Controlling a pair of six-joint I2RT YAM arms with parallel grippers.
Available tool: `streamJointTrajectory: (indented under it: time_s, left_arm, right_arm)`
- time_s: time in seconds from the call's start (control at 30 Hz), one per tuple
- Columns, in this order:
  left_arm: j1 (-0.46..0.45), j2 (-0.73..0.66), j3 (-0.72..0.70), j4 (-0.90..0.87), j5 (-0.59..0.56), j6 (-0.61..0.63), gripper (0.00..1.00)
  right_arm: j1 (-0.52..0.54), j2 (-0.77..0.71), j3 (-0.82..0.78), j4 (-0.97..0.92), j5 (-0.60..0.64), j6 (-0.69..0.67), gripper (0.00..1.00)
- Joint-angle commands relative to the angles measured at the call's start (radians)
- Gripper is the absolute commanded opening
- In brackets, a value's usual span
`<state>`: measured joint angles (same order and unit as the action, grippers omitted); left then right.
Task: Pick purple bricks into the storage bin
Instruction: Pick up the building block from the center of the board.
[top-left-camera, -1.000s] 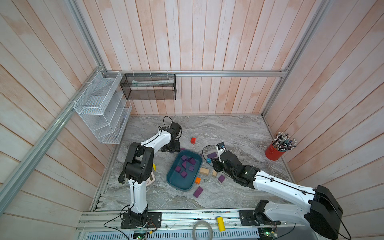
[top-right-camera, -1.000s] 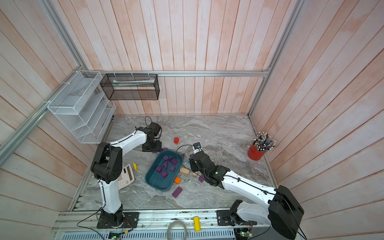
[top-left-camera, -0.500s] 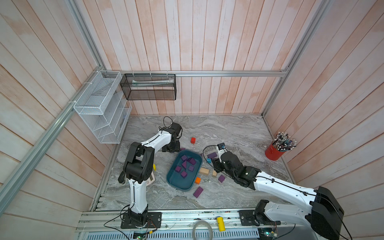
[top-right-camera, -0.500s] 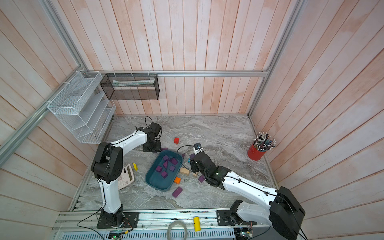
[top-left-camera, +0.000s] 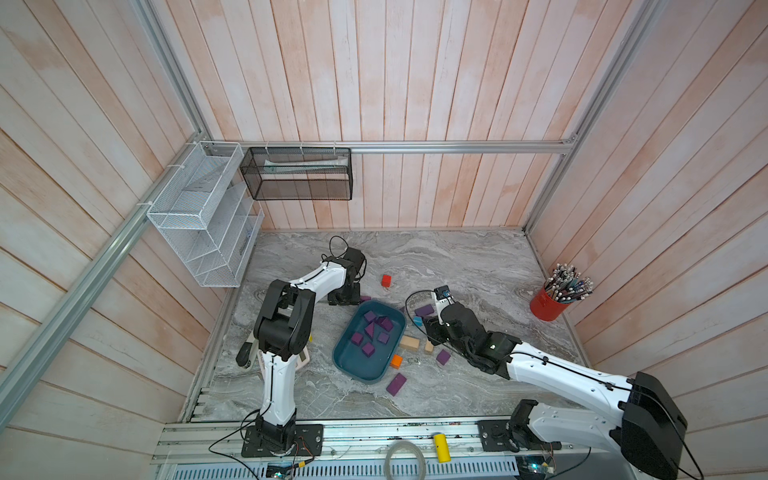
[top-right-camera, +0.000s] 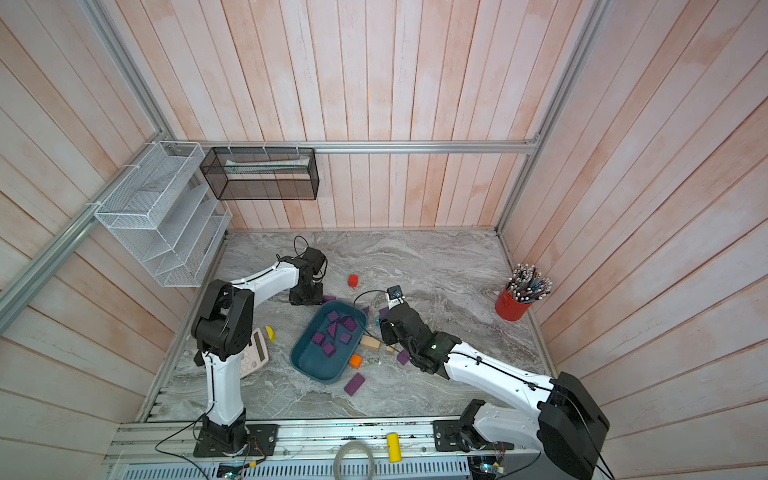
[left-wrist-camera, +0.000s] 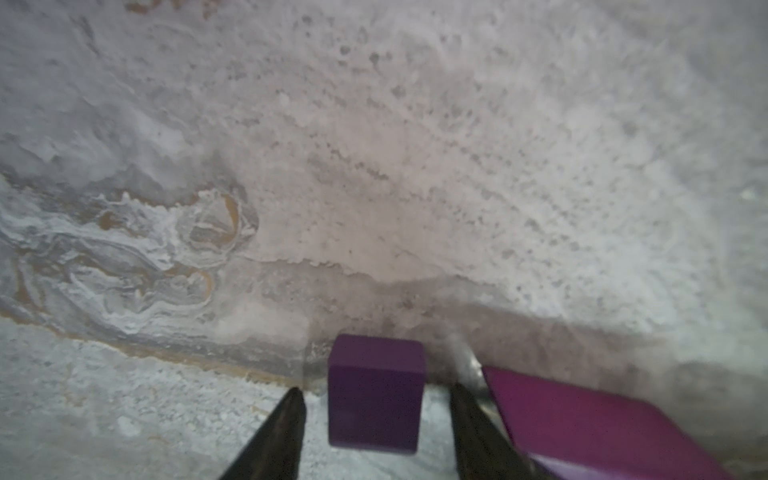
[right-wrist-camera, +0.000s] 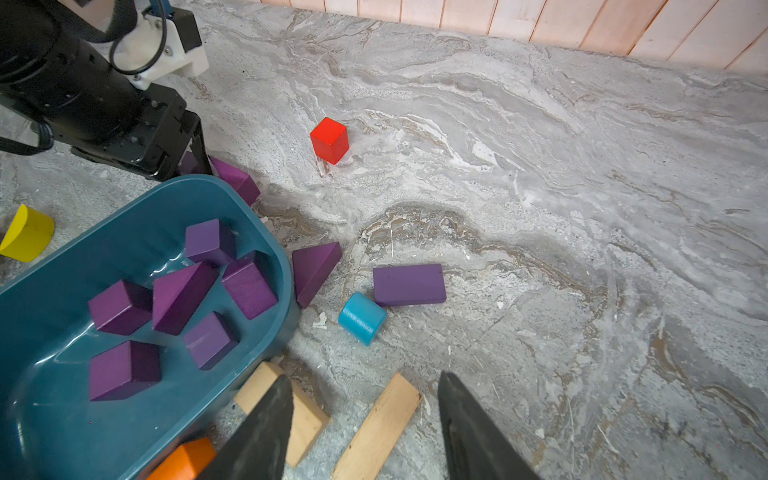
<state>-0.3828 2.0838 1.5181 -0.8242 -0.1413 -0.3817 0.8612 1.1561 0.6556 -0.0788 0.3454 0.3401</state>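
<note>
Storage bin (top-left-camera: 347, 363): lying centre-scene, holding several purple bricks (right-wrist-camera: 249, 286).
Left gripper (left-wrist-camera: 377, 390): standing spread astride a purple cube (left-wrist-camera: 376, 419) just beyond the bin's far-left end, with gaps showing on both sides.
Right gripper (right-wrist-camera: 365, 378): hovering spread and empty over tan blocks (right-wrist-camera: 378, 424) right of the bin.
Loose bricks: oblong (right-wrist-camera: 409, 284) and wedge (right-wrist-camera: 313, 270) lying just right of the bin.
Handling: looking light, rigid and matte, so likely gripping well. Taking flat opposite faces and avoiding the wedge's slope.
Writing: none showing legibly.

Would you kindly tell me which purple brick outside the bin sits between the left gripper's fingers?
The small purple cube, flanked by the left gripper's open fingers; the larger purple oblong beside it lies outside them.
</note>
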Motion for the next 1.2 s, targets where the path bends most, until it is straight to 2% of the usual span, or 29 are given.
streamJointTrajectory:
  time_s: [0.0,0.1,0.13,0.3,0.8,1.17]
  left_arm:
    - [-0.004,0.036,0.025,0.015,-0.003,0.007,0.44]
    - [0.003,0.047,0.03,0.02,0.005,0.01,0.43]
    - [0.007,0.051,0.03,0.02,0.01,0.01,0.38]
    - [0.014,0.044,0.027,0.013,0.011,0.016,0.25]
    - [0.038,-0.109,0.071,-0.054,-0.009,0.034,0.25]
    - [0.017,-0.313,-0.025,-0.065,0.028,0.008,0.26]
  right_arm:
    - [-0.004,0.008,0.03,-0.018,0.0,0.006,0.58]
    - [-0.005,0.011,0.032,-0.021,0.003,0.002,0.58]
    - [-0.004,0.011,0.032,-0.022,0.004,0.001,0.58]
    - [-0.004,0.017,0.036,-0.018,0.008,-0.004,0.58]
    - [-0.005,0.047,0.049,-0.006,0.009,-0.012,0.57]
    - [-0.01,0.085,0.068,0.008,0.002,-0.004,0.58]
